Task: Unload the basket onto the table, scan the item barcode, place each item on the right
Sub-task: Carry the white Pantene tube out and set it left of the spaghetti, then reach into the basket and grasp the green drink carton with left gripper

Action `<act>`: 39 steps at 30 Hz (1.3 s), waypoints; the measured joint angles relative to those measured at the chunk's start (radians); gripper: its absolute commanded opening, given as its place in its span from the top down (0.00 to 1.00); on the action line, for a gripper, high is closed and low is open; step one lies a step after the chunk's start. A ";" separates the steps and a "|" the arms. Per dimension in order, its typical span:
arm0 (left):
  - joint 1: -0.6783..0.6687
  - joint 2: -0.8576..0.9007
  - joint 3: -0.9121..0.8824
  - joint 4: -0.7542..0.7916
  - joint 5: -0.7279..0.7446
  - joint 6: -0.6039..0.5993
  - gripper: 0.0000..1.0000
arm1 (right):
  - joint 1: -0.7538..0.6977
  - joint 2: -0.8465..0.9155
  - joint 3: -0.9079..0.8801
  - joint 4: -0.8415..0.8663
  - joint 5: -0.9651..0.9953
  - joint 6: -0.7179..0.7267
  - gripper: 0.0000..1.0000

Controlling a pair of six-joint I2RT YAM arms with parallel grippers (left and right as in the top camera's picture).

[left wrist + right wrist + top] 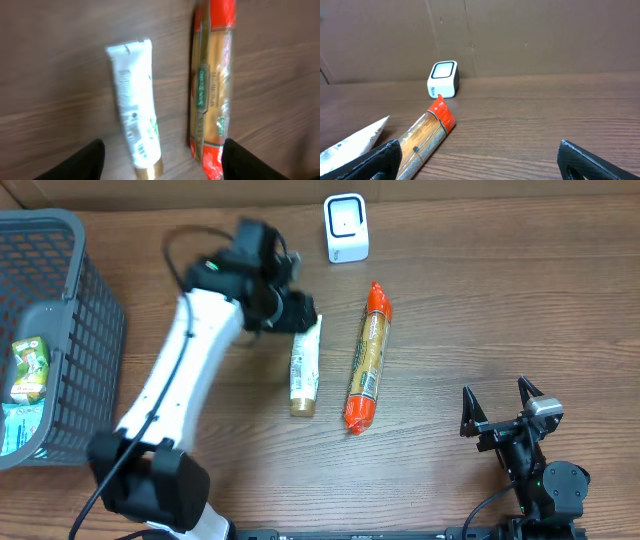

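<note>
Left pincer (164,146) hung apart and empty high over tube (305,367) | tube lay flat on tabletop (480,310), long axis near-far, cap near, orange pack (367,358) just right | scanner (346,227) stood far beyond | right pincer (502,405) apart, well right; left pincer nearer.

A grey mesh basket (92,350) stands at the left edge of the wooden table (480,310). Inside it lie 2 packets: a green pouch (30,370) and, nearer, a pale blue one (12,430). Brown cardboard (530,35) closes off the far side.
</note>
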 measured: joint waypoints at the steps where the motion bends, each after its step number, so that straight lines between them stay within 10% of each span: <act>1: 0.016 0.000 0.055 -0.033 -0.004 0.005 0.31 | 0.000 0.000 0.000 0.000 0.000 0.000 0.00; 16: 0.665 -0.010 0.537 -0.301 -0.227 -0.040 0.29 | 0.000 0.000 0.000 0.001 0.000 0.000 0.00; 25: 1.004 -0.012 0.310 -0.097 -0.275 -0.093 0.26 | 0.000 0.000 0.000 0.000 0.000 0.000 0.00; 33: 1.023 -0.010 0.004 0.217 -0.282 0.135 0.00 | 0.000 0.000 0.000 0.000 0.000 0.000 0.00; 39: 1.023 0.010 -0.113 0.409 -0.309 0.264 0.00 | 0.000 0.000 0.000 0.000 0.000 0.000 0.00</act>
